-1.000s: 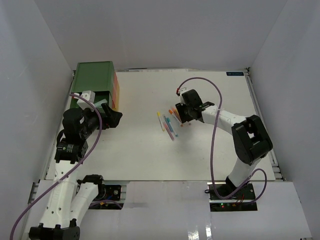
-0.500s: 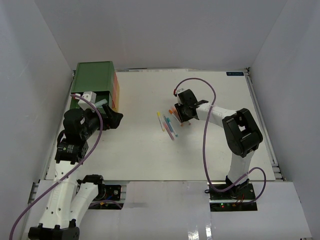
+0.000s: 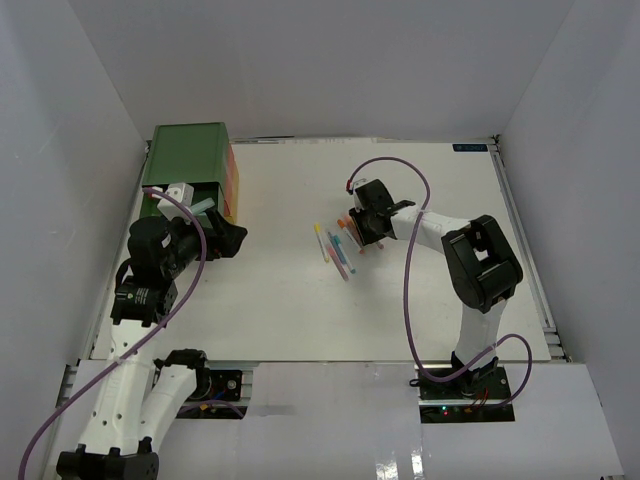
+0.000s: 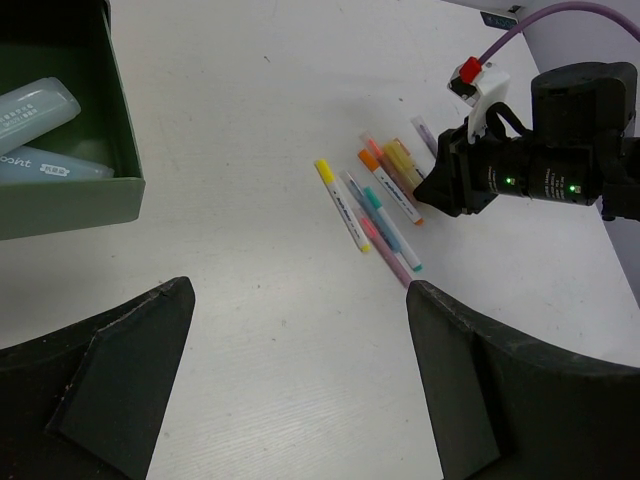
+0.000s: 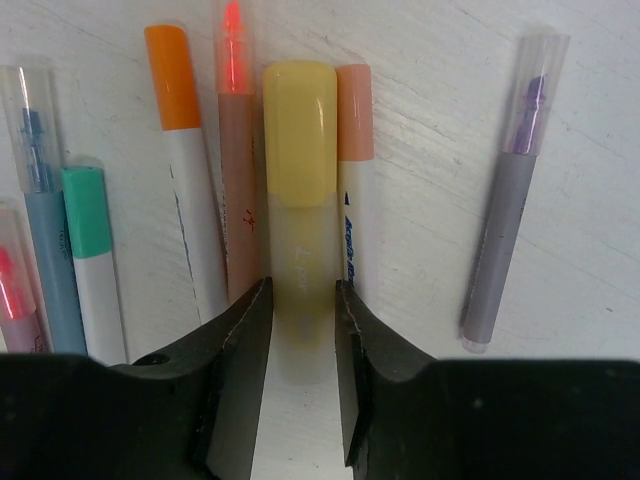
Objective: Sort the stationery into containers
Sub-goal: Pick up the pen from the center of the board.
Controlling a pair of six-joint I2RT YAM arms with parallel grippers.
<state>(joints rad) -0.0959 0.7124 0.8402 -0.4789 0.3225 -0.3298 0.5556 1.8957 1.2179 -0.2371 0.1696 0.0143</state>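
Right gripper (image 5: pixel 300 290) dropped onto the pen cluster and its jaws narrowed since a second ago; left arm unmoved.
Matte black fingers (image 5: pixel 235 360) straddle the chunky, translucent yellow highlighter (image 5: pixel 298 150) at its barrel, which lies flat on the scuffed white table (image 5: pixel 430 60). Just left of the jaws is a slim salmon pen (image 5: pixel 238 200), then an orange-capped marker (image 5: pixel 175 90) and a teal-capped marker (image 5: pixel 88 215). A peach-capped pen (image 5: pixel 354 100) touches the highlighter on the right; a grey-purple pen (image 5: pixel 505 230) with a clear cap lies apart. Left gripper (image 4: pixel 298 290) jaws gape wide, empty. A green drawer (image 4: pixel 60 195) beyond its left finger holds two frosted pale-blue tubes (image 4: pixel 35 110).
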